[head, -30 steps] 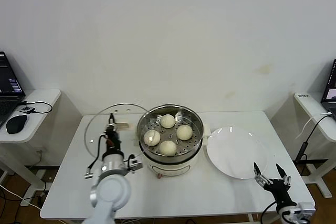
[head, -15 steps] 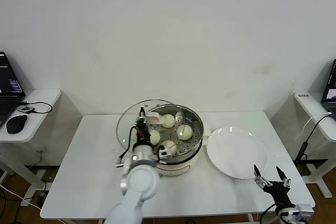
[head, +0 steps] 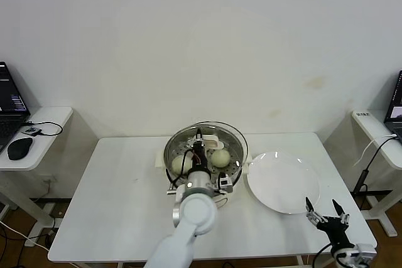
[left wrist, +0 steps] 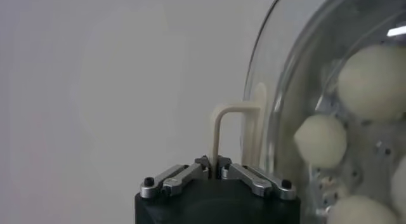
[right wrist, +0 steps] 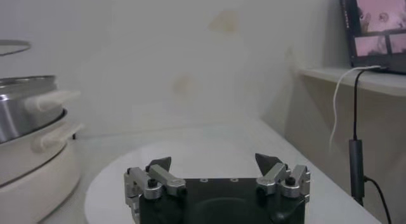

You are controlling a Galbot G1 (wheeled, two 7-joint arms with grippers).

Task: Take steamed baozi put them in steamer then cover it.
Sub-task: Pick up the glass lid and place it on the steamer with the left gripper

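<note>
My left gripper (head: 200, 141) is shut on the white handle (left wrist: 218, 125) of the round glass lid (head: 230, 136) and holds the lid just over the steamer (head: 236, 171), tilted slightly. Through the glass, steamed baozi (head: 181, 164) (head: 220, 157) sit on the perforated tray. The left wrist view shows the lid (left wrist: 298, 66), baozi (left wrist: 320, 139) behind it, and my left gripper (left wrist: 214, 165) pinching the handle. My right gripper (head: 321, 206) hangs open near the table's front right corner, apart from everything; in its own view the gripper (right wrist: 214, 162) holds nothing.
A flat white plate (head: 282, 183) lies to the right of the steamer, also seen as the plate (right wrist: 222, 152) ahead of my right gripper. Side desks flank the table, with a mouse (head: 20, 147) on the left one and a cable (head: 370, 152) on the right one.
My left gripper has carried the glass lid rightward from the table left of the steamer to directly over the pot. The right arm has stayed put.
</note>
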